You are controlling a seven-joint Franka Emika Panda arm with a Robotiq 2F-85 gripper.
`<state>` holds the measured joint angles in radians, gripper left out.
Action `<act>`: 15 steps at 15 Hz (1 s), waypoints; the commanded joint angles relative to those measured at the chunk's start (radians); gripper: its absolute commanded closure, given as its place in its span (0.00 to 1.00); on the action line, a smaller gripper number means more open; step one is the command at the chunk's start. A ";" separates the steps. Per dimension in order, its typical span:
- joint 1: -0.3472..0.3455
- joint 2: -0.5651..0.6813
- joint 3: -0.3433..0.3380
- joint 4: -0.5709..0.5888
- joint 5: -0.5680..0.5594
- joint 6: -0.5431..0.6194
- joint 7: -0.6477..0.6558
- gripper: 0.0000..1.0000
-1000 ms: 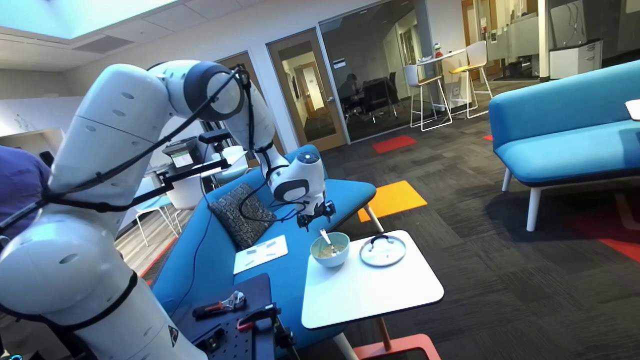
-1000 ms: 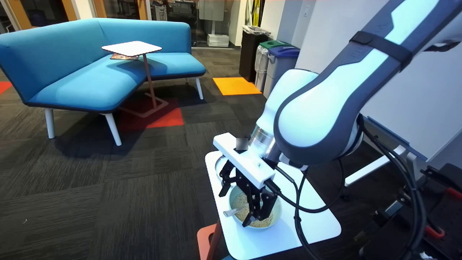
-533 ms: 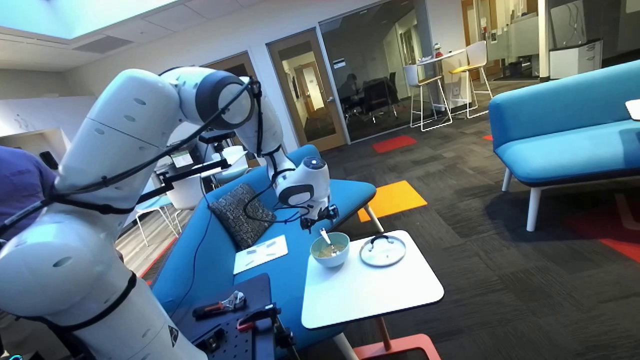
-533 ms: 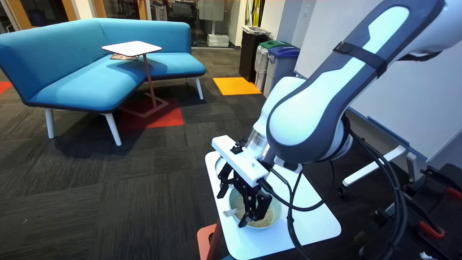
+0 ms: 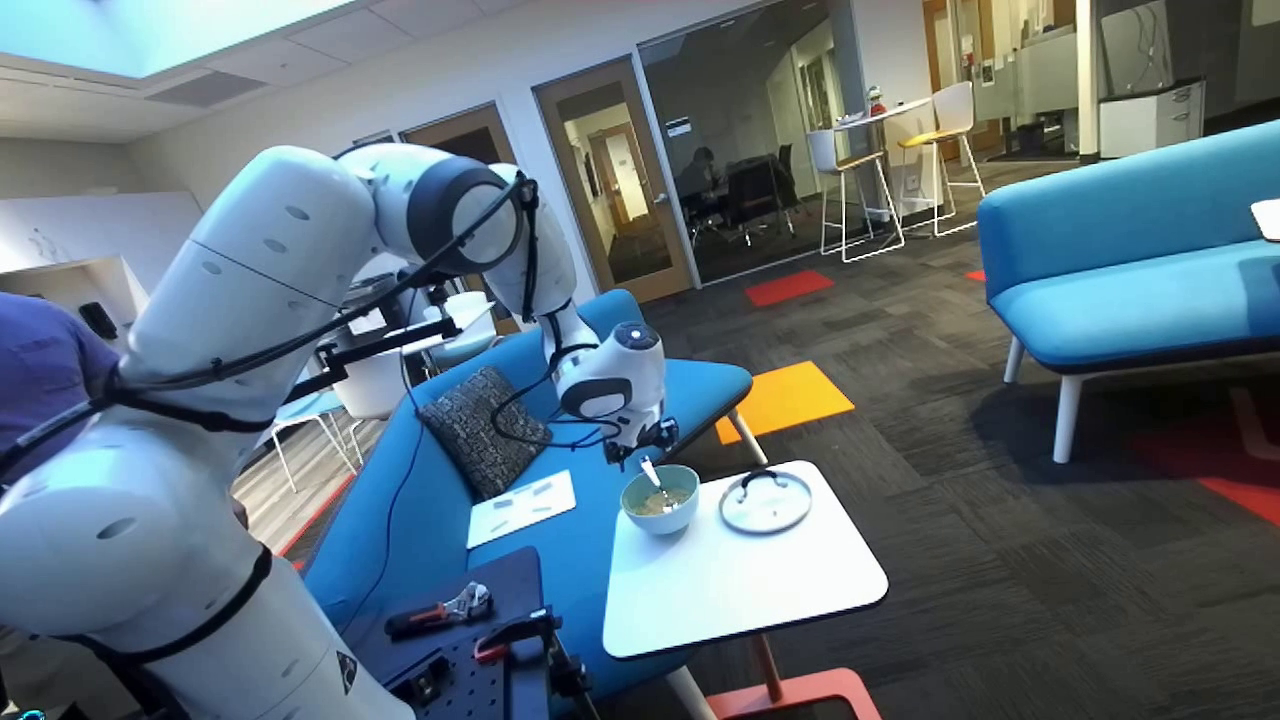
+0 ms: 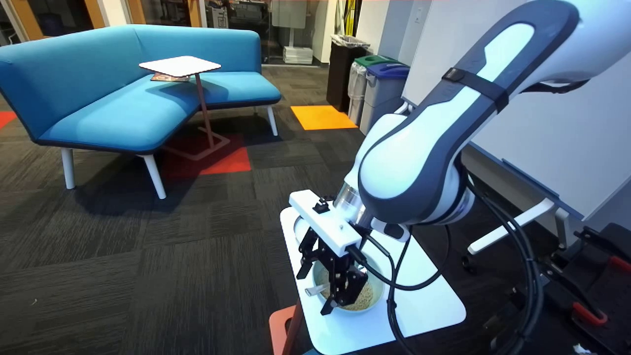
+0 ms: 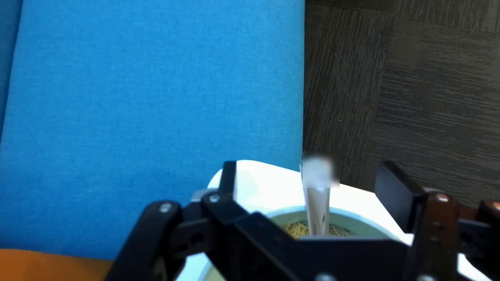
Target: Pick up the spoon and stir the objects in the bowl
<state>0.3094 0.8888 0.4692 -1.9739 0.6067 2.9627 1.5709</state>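
My black two-finger gripper (image 7: 312,186) is spread wide and holds nothing, near and above the deep round bluish-white bowl (image 5: 660,525), I suppose so that the slender pale spoon (image 7: 318,210), which shows between my fingers (image 7: 398,195) in the wrist view, can enter without being pushed. This spoon leans inside the bowl with its handle rising past the rim, which should let me grasp it without touching the thin yellowish bits (image 7: 299,228); beside the bowl lies a round clear lid with dark handle (image 5: 765,505), perhaps to leave the bowl free for stirring.

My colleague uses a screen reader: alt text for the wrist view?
Open black fingers appear on either side of a spoon leaning in a bowl of yellowish bits on a white table; blue seat upper left, dark carpet upper right.
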 commanded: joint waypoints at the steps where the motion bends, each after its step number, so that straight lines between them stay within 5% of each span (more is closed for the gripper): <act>1: -0.023 0.023 0.027 0.021 0.041 0.015 -0.041 0.42; 9: -0.033 0.017 0.043 0.006 0.052 0.040 -0.045 0.99; 15: -0.077 -0.016 0.110 -0.042 0.090 0.105 -0.102 0.95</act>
<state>0.2835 0.9034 0.5180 -1.9718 0.6489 3.0211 1.5379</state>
